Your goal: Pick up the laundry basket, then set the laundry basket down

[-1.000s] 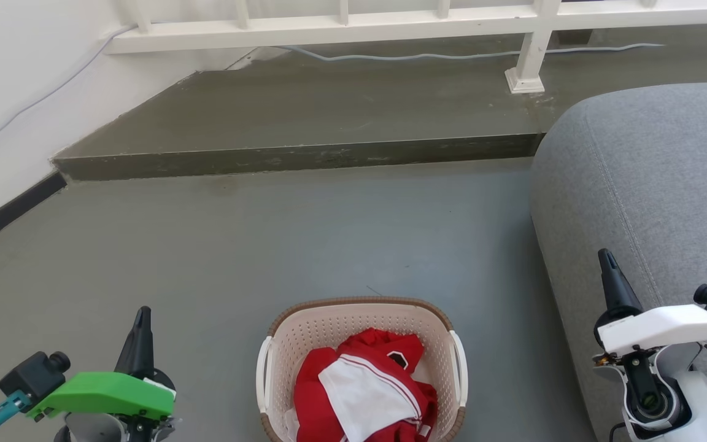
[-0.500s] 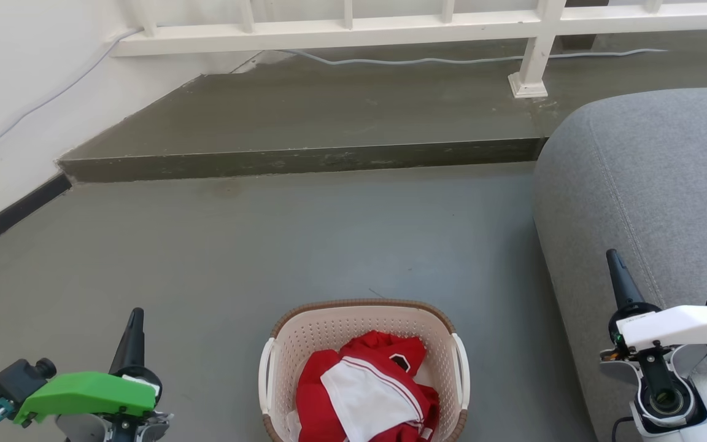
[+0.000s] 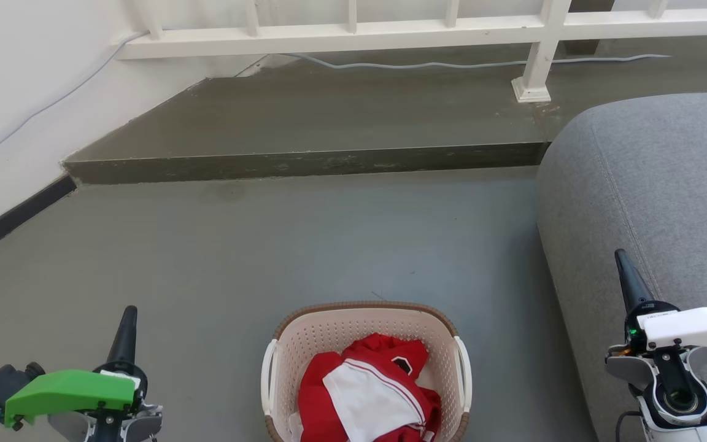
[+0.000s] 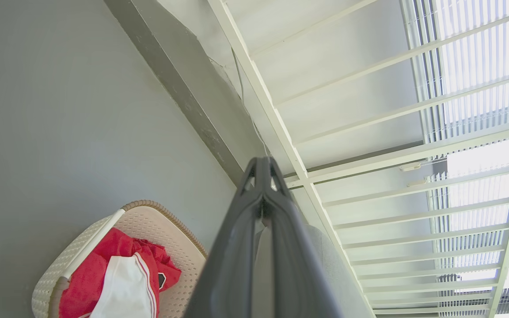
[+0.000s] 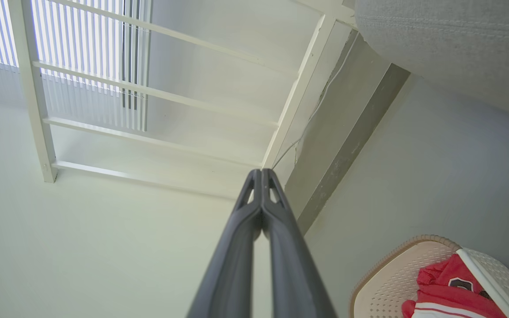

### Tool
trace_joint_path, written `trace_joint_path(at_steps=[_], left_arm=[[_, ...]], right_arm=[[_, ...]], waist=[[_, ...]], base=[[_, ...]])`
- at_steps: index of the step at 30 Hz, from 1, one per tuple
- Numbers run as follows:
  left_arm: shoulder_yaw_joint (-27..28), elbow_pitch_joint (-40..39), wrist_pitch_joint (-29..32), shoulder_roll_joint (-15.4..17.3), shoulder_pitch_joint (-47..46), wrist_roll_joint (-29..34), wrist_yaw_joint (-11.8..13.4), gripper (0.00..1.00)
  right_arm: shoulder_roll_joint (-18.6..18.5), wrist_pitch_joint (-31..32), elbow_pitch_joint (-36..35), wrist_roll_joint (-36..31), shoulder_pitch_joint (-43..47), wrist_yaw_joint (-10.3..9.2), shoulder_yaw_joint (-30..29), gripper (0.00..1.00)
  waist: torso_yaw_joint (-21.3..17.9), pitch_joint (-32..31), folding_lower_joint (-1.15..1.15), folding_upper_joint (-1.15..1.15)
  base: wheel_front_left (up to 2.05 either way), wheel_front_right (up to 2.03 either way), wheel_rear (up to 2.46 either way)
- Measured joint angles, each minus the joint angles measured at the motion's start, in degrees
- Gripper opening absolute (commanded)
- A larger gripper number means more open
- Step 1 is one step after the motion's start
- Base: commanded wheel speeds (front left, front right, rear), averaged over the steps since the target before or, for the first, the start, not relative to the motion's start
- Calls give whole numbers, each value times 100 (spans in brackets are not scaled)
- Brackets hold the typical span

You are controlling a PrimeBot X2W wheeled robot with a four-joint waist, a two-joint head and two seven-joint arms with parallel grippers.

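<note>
The laundry basket (image 3: 304, 334) stands on the grey floor at the bottom centre of the head view, cream with a brown rim and white side handles, holding red and white clothing (image 3: 369, 393). My left gripper (image 3: 126, 319) is at the lower left, well left of the basket, fingers pressed together and empty. My right gripper (image 3: 626, 273) is at the lower right, against the sofa, also shut and empty. The left wrist view has the basket (image 4: 170, 247) at lower left beside the shut gripper (image 4: 262, 164). The right wrist view has the basket (image 5: 387, 278) at lower right beside its shut gripper (image 5: 261, 174).
A grey sofa (image 3: 654, 184) fills the right side, close to the basket. A raised concrete step (image 3: 304, 162) crosses the floor ahead, with a white railing (image 3: 353, 31) and a cable (image 3: 415, 63) behind it. A white wall with a dark baseboard (image 3: 10, 215) runs along the left.
The head camera has shifted, so the whole scene sits slightly lower and to the right. Both grippers show farther out from the basket; both stay shut.
</note>
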Motion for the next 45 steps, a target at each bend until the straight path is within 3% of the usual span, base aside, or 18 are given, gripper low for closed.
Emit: trace_joint_path(at_steps=[27, 45], left_arm=[[342, 89, 548, -14, -143, -1947, -74, 0], [363, 88, 550, -21, -174, -1960, -75, 0]], right_arm=[[172, 530, 45, 1833, -25, 155, -557, 0], [186, 535, 46, 1855, -26, 169, -565, 0]], waist=[[81, -90, 0, 0], [80, -90, 0, 0]], base=[[0, 0, 0], [0, 0, 0]])
